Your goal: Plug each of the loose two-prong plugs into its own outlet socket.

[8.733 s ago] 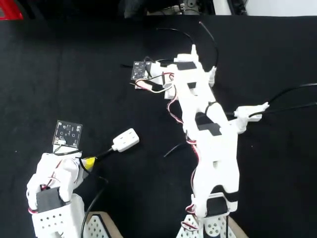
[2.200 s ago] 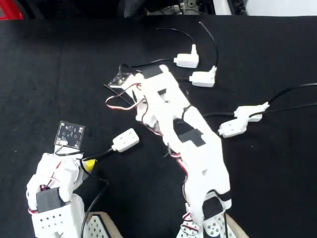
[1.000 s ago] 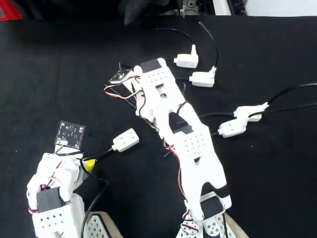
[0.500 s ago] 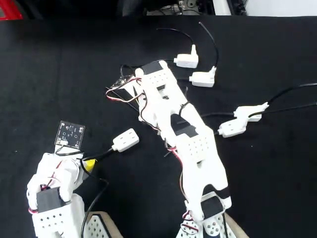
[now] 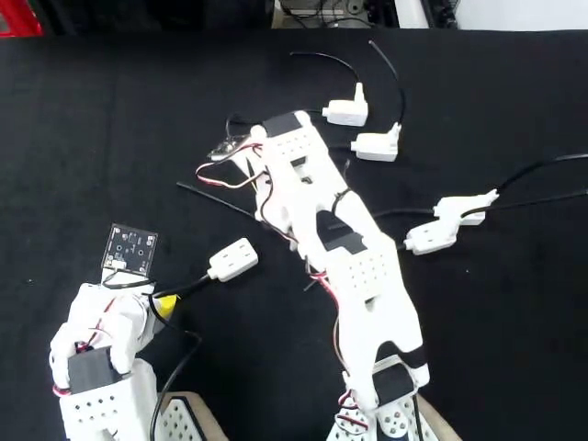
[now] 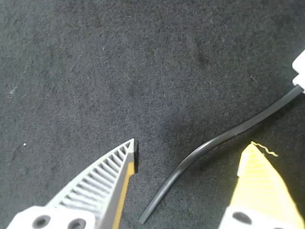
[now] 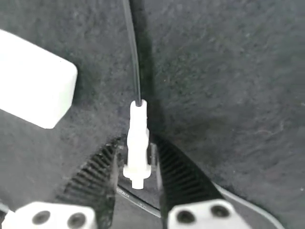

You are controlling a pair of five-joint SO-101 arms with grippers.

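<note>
- Right wrist view is showing the right pincer (image 7: 137, 143) pinching a slim white plug (image 7: 137, 119). The plug's black cord (image 7: 134, 52) is running straight out beyond the jaw tips. A white block (image 7: 33, 81) is lying just beside that cord, and we are not managing to tell whether it is a socket.
- We are judging the hold itself as the first risk. The jaws are catching only the end of the plug away from the cord, so any sideways push at insertion is likely to be twisting it or popping it free.
- We are not seeing the prongs. If they are pointing back into the pincer, the plug is going to be meeting a socket cord-end first and needing a re-grip.
- We are also worrying that the trailing cord is going to be dragging or snagging under the arm on any swing.
- High view is showing the outlet socket (image 5: 233, 259) lying loose just toward 8 o'clock of the tabletop's (image 5: 92, 110) middle. Its lead (image 5: 188, 287) is running on toward 7 o'clock, to the left pincer (image 6: 191, 144).
- That pincer is standing wide, one jaw on either side of the lead and gripping nothing. We are expecting the unbraced socket to be sliding or spinning away under any pressing force.
</note>
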